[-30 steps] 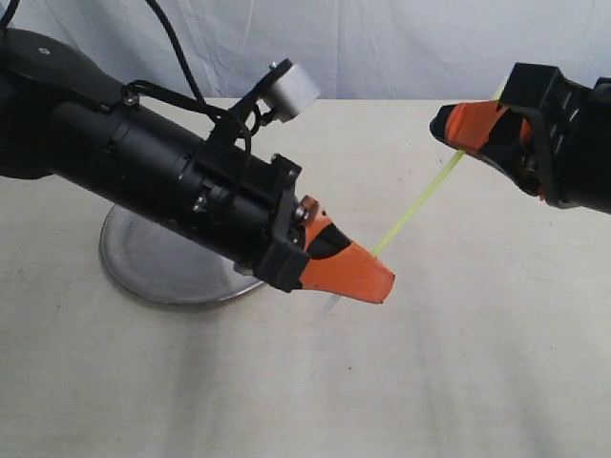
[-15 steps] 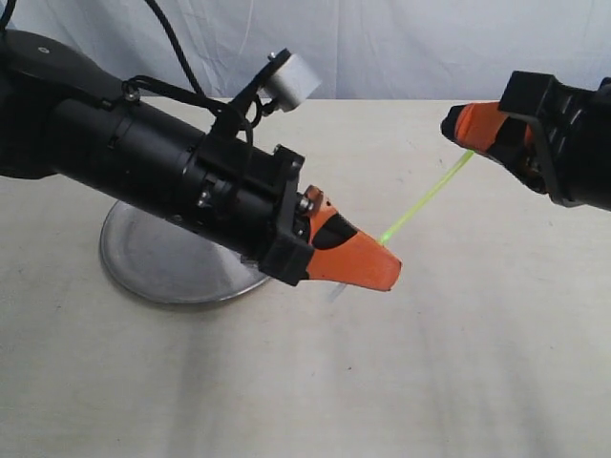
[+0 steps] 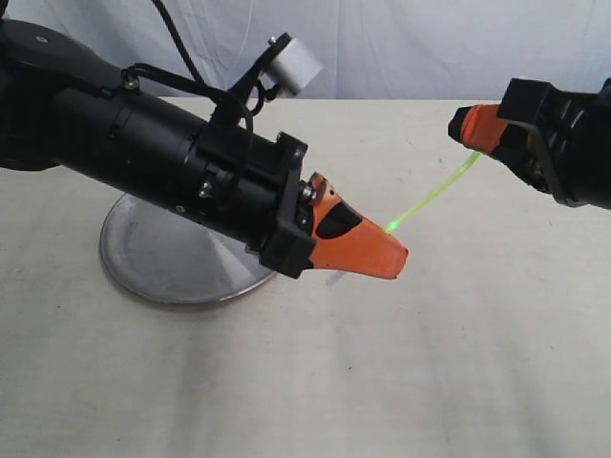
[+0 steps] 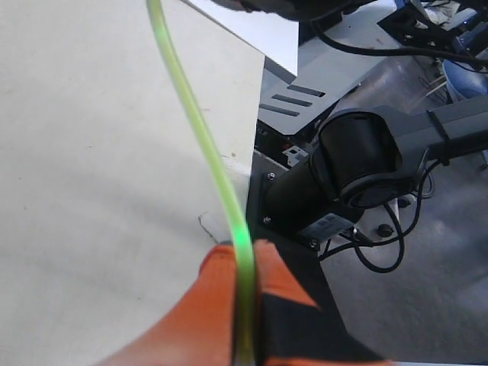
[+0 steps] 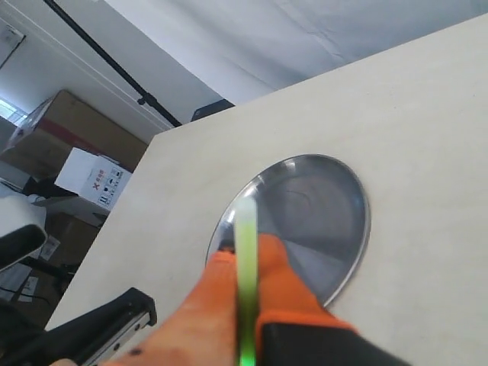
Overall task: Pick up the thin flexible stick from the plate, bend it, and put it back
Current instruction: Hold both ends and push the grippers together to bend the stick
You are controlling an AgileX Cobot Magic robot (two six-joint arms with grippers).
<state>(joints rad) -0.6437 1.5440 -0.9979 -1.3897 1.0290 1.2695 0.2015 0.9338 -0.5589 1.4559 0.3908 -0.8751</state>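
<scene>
A thin yellow-green stick (image 3: 434,194) spans the air between both grippers, slightly bowed and glowing bright green near the left end. My left gripper (image 3: 396,258) is shut on its lower end; the stick (image 4: 200,137) curves away from the orange fingers (image 4: 217,305). My right gripper (image 3: 461,126) is shut on the upper end, and the stick (image 5: 245,252) runs between its orange fingers (image 5: 286,282). The steel plate (image 3: 153,262) lies on the table behind the left arm, partly hidden by it; the plate (image 5: 335,206) holds nothing that I can see.
The beige table (image 3: 430,363) spreads under both arms. A white cloth backdrop (image 3: 401,48) hangs behind. Beyond the table edge in the left wrist view stand the black arm base (image 4: 358,160) and cables.
The left gripper has risen and shifted right, toward the right gripper. The stick has gone from straight to slightly bowed, and a bright green glow has appeared near the left fingertips.
</scene>
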